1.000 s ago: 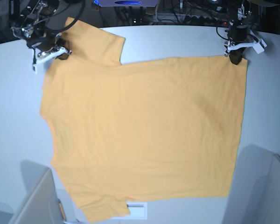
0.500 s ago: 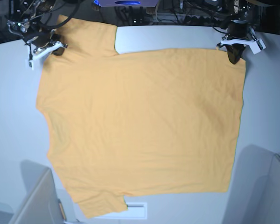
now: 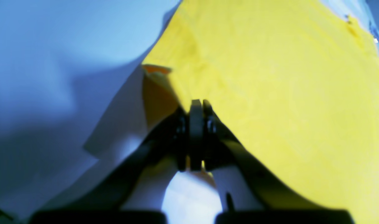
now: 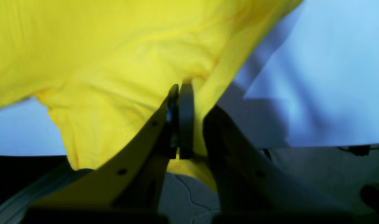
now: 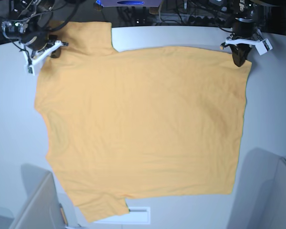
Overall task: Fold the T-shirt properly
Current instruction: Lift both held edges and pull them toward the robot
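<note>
The orange-yellow T-shirt (image 5: 143, 124) lies spread across the white table (image 5: 271, 109), plain side up, collar toward the left. In the base view my left gripper (image 5: 239, 61) is shut on the shirt's far right hem corner. My right gripper (image 5: 55, 51) is shut on the far left shoulder beside the upper sleeve (image 5: 88, 36). The left wrist view shows the T-shirt (image 3: 285, 93) pinched between the shut fingers of the left gripper (image 3: 196, 104). In the right wrist view the right gripper (image 4: 180, 88) clamps bunched T-shirt cloth (image 4: 114, 68), which is lifted off the table there.
A white label or card (image 5: 138, 214) peeks out under the near edge of the shirt. Grey panels stand at the near left (image 5: 35, 205) and near right (image 5: 271, 191). Dark equipment and cables (image 5: 128, 5) sit behind the table's far edge.
Both grippers have pulled the shirt's far edge away from the camera and a little left. The near hem and lower sleeve slid slightly farther up the table, and the upper sleeve still reaches the far edge.
</note>
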Tool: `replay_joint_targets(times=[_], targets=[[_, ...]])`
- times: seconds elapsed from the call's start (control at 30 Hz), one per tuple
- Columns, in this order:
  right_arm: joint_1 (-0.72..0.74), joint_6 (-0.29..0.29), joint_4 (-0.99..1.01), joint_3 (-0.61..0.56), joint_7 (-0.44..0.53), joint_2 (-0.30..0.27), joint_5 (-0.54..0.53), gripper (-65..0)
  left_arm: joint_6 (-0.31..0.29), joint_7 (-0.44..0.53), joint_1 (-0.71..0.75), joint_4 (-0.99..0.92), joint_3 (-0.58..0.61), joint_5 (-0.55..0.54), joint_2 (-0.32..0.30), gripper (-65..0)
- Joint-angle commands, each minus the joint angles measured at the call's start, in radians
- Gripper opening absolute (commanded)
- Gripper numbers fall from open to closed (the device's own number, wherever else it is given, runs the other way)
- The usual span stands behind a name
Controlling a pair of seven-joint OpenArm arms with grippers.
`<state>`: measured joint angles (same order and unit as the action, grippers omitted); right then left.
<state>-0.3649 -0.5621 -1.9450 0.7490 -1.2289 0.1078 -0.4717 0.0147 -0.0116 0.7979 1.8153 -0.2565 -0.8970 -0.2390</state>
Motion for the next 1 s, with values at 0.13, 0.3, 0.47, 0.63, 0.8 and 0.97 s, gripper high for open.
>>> replay_joint_targets(times=[0.13,0.3,0.47,0.63,0.8,0.97], targets=[[0.023,-0.017,-0.023,0.004,0.005,-0.006,-0.012,-65.0,-0.008,0.023,0.007,0.039,-0.007,0.003,-0.009,-65.0],[0.059,-0.019,-0.023,0.004,0.002,-0.012,-0.012,-65.0,-0.005,0.022,-0.002,0.060,-0.008,0.003,-0.012,-65.0],[0.094,-0.019,-0.023,0.004,0.001,-0.012,-0.012,-65.0,-0.005,0.022,-0.021,0.060,-0.007,0.005,-0.012,-65.0],[0.103,-0.019,-0.023,0.004,0.001,-0.012,-0.012,-65.0,-0.005,0.022,-0.022,0.065,0.001,0.118,-0.006,-65.0],[0.097,-0.019,-0.023,-0.029,-0.001,-0.012,-0.012,-65.0,-0.005,0.022,-0.016,0.065,0.003,0.138,-0.004,-65.0],[0.094,-0.019,-0.023,-0.024,-0.001,-0.009,-0.012,-65.0,-0.005,0.022,-0.015,0.065,0.001,0.141,-0.004,-65.0]])
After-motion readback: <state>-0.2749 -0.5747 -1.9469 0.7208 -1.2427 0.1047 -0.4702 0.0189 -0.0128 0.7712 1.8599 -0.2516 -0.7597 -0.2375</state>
